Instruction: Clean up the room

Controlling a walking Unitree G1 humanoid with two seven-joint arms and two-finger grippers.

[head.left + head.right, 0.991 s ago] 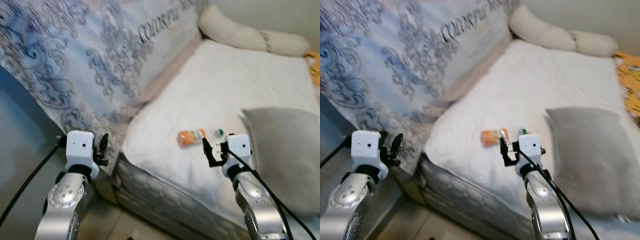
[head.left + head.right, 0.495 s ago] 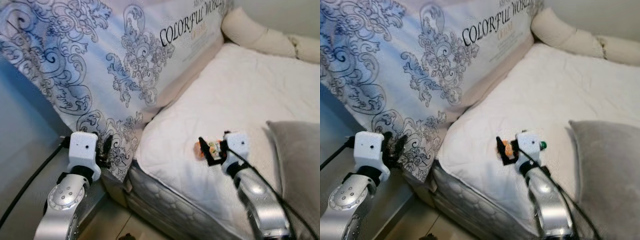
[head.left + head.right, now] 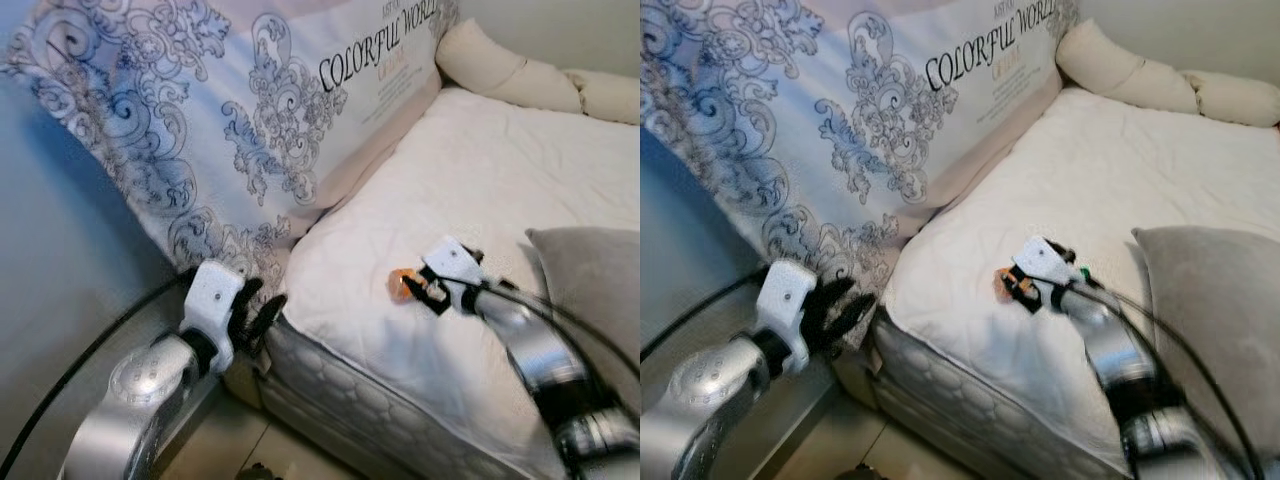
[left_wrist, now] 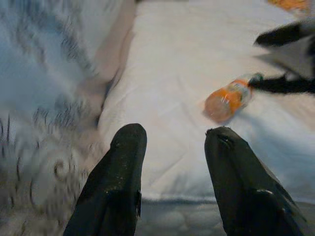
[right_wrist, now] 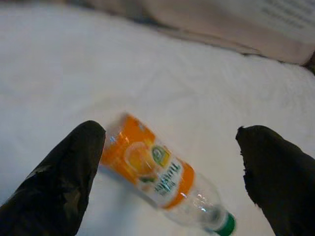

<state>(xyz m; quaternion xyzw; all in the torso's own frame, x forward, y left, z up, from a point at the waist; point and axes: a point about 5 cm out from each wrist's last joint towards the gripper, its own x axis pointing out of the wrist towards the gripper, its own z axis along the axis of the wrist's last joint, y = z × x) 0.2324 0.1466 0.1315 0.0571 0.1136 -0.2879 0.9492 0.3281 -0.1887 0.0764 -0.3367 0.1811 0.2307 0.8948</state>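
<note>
Your right gripper [image 5: 167, 172] has dropped lower over the bottle [image 5: 157, 174], fingers spread wide, one on each side. It lies flat on the bed [image 3: 500, 170]. Your left gripper [image 4: 172, 142] hangs open by the bed's corner.

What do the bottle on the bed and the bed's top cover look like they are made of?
The bottle looks like clear, glossy plastic: see-through near its green cap, with a printed orange label wrapped round it. The bed cover looks like soft white fabric, matte and lightly creased; whether it is cotton or a blend cannot be told.
</note>
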